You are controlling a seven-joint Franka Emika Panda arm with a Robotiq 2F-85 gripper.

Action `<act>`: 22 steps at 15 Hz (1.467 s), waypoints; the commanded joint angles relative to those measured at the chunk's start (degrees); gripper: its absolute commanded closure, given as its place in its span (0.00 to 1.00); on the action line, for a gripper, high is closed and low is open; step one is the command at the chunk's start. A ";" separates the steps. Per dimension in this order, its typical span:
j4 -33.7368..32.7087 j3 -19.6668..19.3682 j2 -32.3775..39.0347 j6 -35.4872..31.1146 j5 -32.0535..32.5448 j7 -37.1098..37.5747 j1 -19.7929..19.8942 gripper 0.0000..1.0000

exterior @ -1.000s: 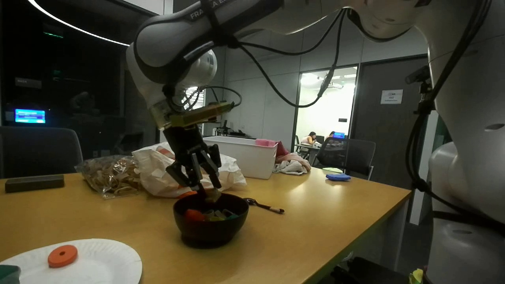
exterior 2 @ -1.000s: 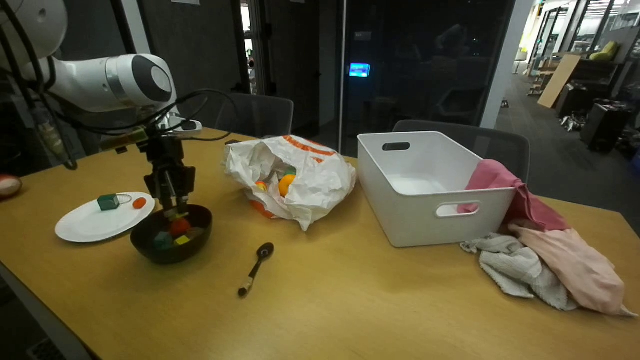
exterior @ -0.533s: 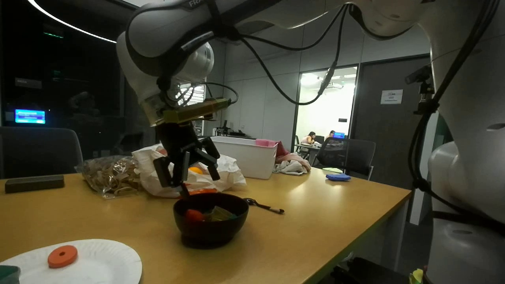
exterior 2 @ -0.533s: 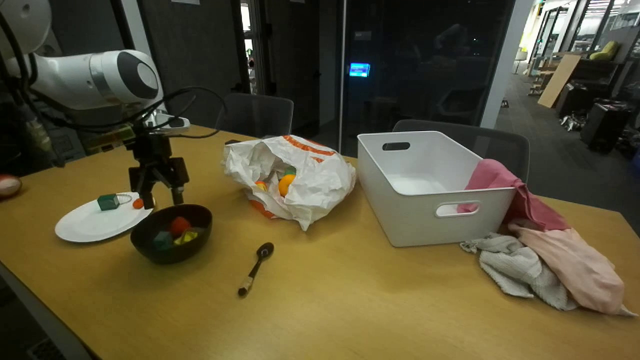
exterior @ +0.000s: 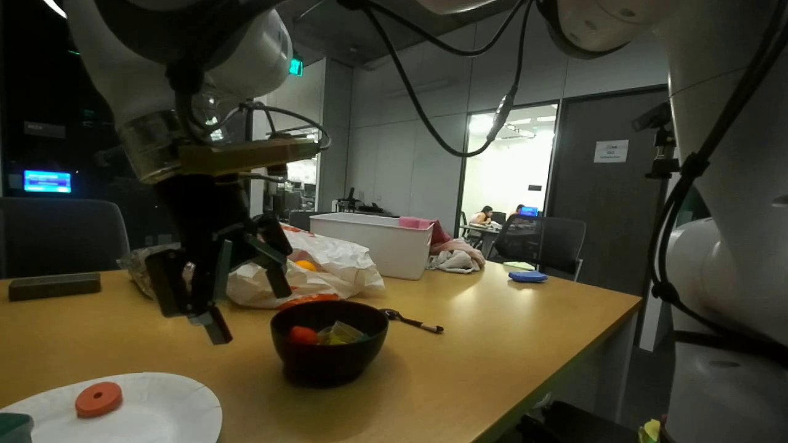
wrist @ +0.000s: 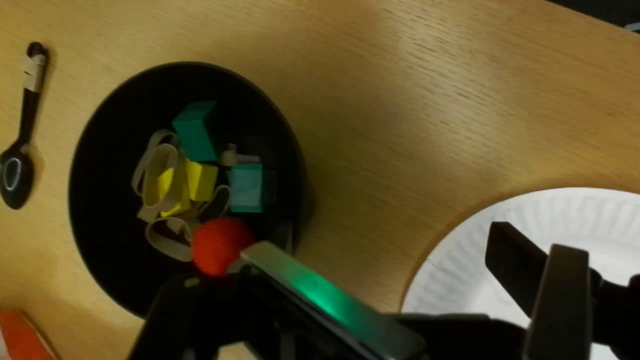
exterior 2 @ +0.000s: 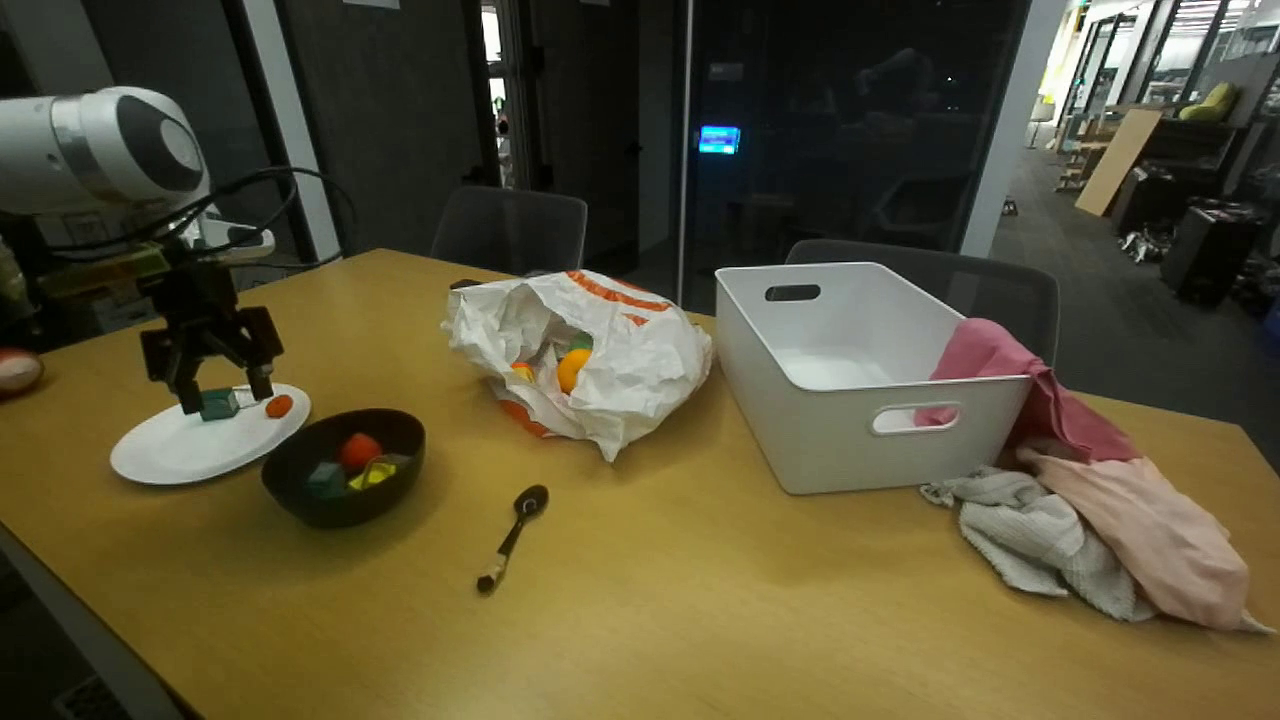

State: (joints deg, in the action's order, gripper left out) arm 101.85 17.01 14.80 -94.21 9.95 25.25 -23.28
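black bowl (exterior: 329, 368): below and to one side of the gripper (exterior: 251, 314), whose jaws are spread wide with nothing held; probably stiff, smooth, fairly light; best pinched at the rim. white paper plate (exterior 2: 165, 455): below, opposite side; likely flimsy, taken by its edge.

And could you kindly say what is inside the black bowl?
The black bowl holds a red round piece, two teal blocks, yellow pieces and pale bands. Anything beneath is hidden; in the wrist view, the open jaws hide part of the bowl.
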 commanded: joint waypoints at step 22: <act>-32.60 -0.71 27.78 -6.17 0.66 -21.82 -12.64 0.00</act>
State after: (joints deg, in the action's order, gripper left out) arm 74.77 17.12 39.17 -100.61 10.84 7.68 -34.94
